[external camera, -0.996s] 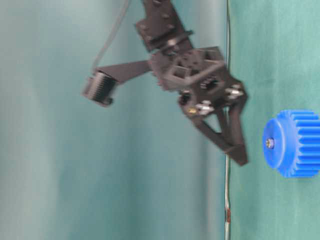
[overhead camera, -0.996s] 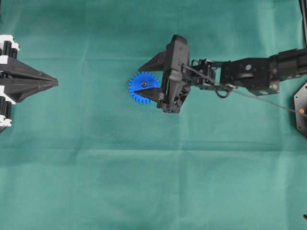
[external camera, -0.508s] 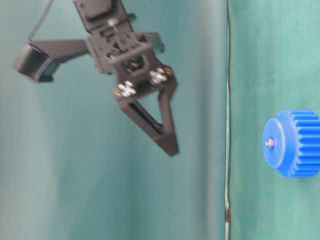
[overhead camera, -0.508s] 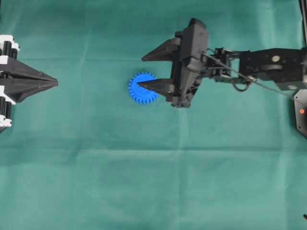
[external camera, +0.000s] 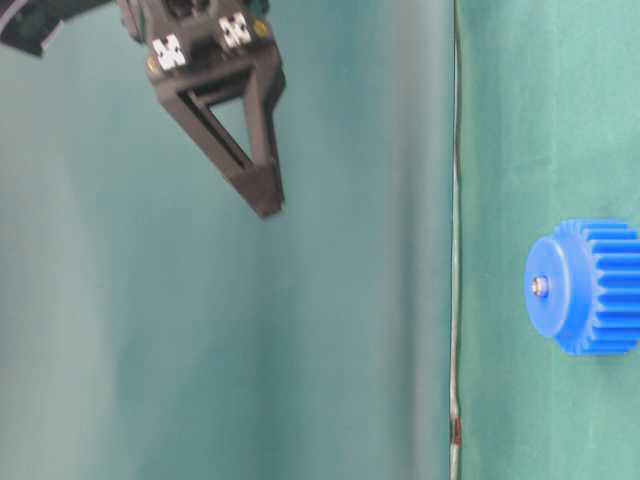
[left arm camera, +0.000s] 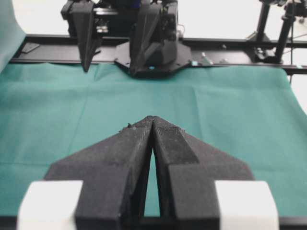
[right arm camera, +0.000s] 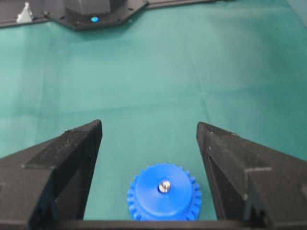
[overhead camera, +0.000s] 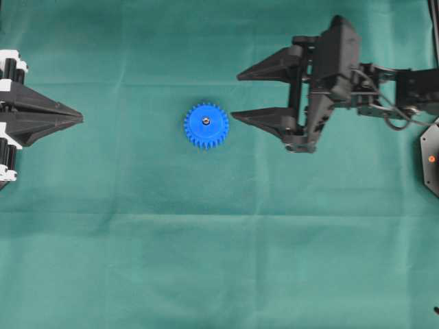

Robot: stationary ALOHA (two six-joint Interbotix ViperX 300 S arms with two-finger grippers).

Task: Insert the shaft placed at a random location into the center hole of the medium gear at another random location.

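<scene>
The blue medium gear (overhead camera: pixel 206 126) lies flat on the green cloth near the middle; it also shows in the table-level view (external camera: pixel 588 287) and the right wrist view (right arm camera: pixel 164 192). The shaft (overhead camera: pixel 206 121) stands in its center hole, only the shiny end showing (right arm camera: pixel 164 186) (external camera: pixel 540 286). My right gripper (overhead camera: pixel 236 94) is open and empty, raised well above the cloth and to the right of the gear (right arm camera: pixel 148 130). My left gripper (overhead camera: pixel 81 119) is shut and empty at the far left (left arm camera: pixel 152 118).
Green cloth (overhead camera: pixel 219 240) covers the table. A black frame rail (left arm camera: pixel 240 45) runs along the far edge in the left wrist view. A black part with an orange dot (overhead camera: pixel 431 158) sits at the right edge.
My right gripper has drawn back to the right and risen away from the gear, its jaws open. The shaft stays in the gear's hole. The left arm has not moved.
</scene>
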